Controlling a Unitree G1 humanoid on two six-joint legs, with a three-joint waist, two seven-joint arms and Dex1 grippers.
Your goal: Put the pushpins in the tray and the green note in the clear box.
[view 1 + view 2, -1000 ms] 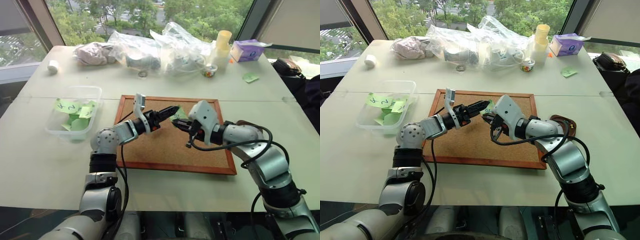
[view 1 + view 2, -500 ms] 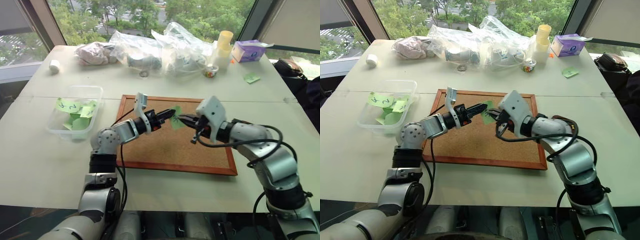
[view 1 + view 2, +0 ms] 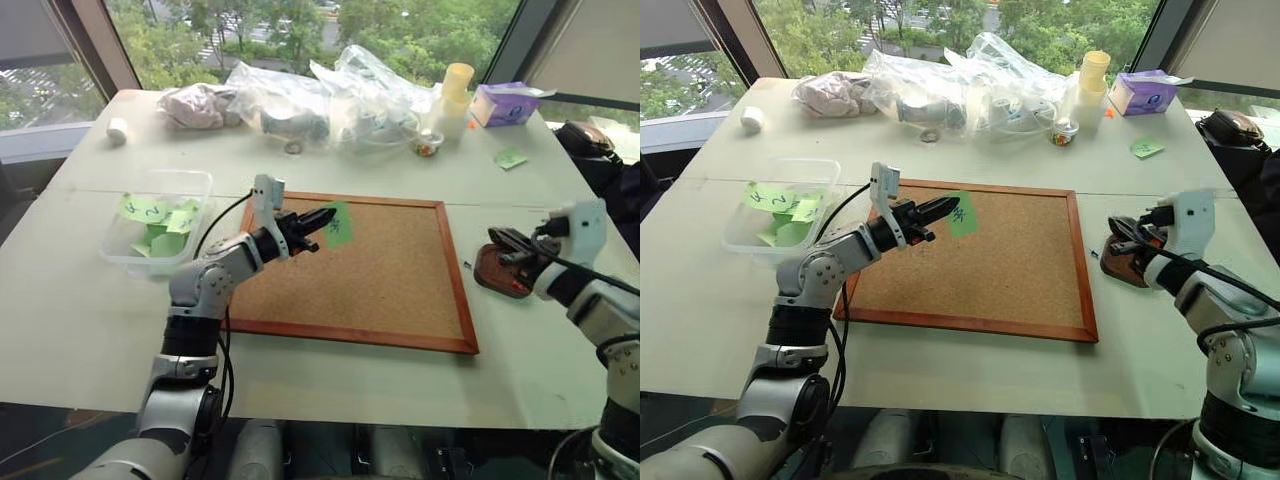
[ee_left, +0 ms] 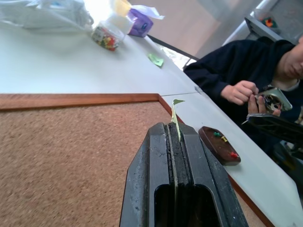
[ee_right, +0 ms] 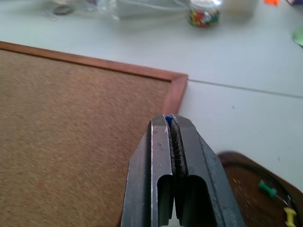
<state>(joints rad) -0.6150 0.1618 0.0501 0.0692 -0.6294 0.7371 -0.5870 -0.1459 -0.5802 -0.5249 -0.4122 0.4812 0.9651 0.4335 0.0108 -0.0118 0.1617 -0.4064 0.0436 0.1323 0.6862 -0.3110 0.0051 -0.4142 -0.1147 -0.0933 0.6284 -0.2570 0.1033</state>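
Note:
My left gripper [image 3: 320, 216] is shut on the green note [image 3: 337, 224], holding it upright above the corkboard [image 3: 380, 290]; in the left wrist view the note [image 4: 175, 112] stands edge-on from the closed fingertips. My right gripper [image 3: 497, 238] hangs over the dark brown tray [image 3: 481, 273] to the right of the board, shut on a pushpin whose blue head [image 5: 167, 117] peeks out at the tips. Three pushpins [image 4: 222, 139] lie in the tray. The clear box [image 3: 196, 181] sits left of the board with several green notes inside.
Clear plastic bags [image 3: 300, 100], a pushpin jar [image 3: 428, 148], stacked cups [image 3: 455, 85], a purple tissue box [image 3: 505, 103] and a green scrap [image 3: 508, 157] line the far table edge. A person in a dark sleeve [image 4: 222, 71] sits at the right side.
My left gripper has shut on the note and lifted it slightly. My right gripper has left the note and swung right to above the tray.

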